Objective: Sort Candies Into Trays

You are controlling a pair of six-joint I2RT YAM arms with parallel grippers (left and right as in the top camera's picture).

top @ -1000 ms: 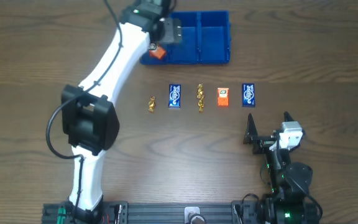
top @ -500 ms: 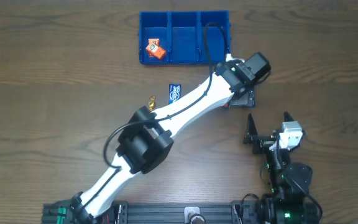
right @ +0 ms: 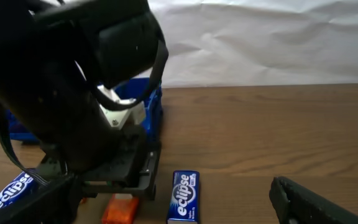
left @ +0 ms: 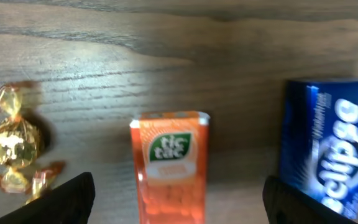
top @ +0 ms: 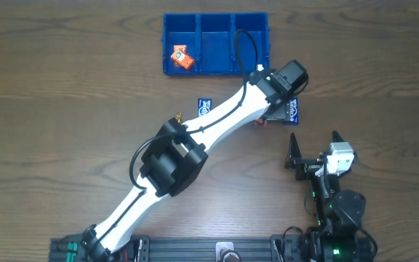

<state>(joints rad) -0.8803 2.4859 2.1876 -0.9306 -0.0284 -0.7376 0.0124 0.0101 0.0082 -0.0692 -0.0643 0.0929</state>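
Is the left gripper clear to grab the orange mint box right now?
Likely yes: the left gripper is open, the orange mint box lines up between its fingers, and the gold candy and blue box lie apart to either side.

My top camera looks straight down on the whole table (top: 42, 109) from high above. My left wrist camera faces down, close over the orange box (left: 169, 168) and blue pack (left: 325, 162); my right wrist camera, low and farther off, views both sidelong.
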